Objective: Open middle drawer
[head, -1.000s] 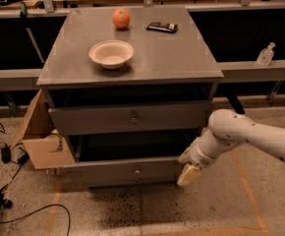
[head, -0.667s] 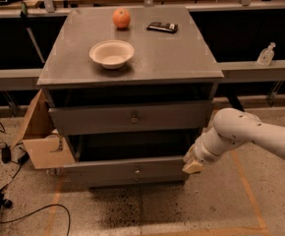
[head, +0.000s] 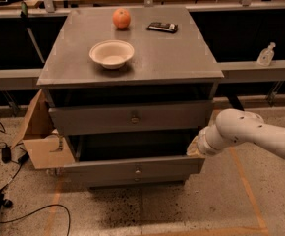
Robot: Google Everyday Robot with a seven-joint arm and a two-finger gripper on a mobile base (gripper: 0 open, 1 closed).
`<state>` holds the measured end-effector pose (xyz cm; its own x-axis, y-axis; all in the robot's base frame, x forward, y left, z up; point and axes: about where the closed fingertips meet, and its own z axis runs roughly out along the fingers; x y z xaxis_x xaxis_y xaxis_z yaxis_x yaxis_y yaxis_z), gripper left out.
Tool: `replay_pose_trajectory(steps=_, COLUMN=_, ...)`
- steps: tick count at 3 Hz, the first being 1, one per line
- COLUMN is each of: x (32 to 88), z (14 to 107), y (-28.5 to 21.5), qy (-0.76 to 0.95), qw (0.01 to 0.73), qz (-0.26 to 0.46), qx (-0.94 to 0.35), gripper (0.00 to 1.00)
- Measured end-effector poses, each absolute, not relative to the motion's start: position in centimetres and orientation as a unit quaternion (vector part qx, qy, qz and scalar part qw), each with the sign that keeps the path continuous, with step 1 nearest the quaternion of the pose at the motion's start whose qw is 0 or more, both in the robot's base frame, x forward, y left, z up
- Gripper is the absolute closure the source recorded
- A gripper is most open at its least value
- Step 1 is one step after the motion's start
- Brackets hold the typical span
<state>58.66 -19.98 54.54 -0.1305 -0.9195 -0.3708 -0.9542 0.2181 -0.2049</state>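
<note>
Grey desk [head: 182,58], white arm [head: 260,134], speckled floor [head: 182,210]

An orange fruit [head: 122,18], a white bowl [head: 112,53] and a flat black item [head: 162,27] stand out on the plain grey top. At lower centre, the middle drawer [head: 103,170] is dark grey with a dull metal knob [head: 137,170]. The cream end effector [head: 196,149] is right of centre, at that drawer's right end. A tan cardboard box [head: 39,141] shows at left. Orange tape lines [head: 243,181] and black cables [head: 14,215] cross the pale, dark-flecked floor.
</note>
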Motion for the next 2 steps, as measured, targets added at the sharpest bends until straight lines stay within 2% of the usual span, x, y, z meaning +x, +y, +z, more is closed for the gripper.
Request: replay_pose_trajectory(steps=2, x=64.6, z=52.1, y=-18.4, qy=0.700, qw=0.251, qz=0.027, qx=-0.668, gripper=1.00)
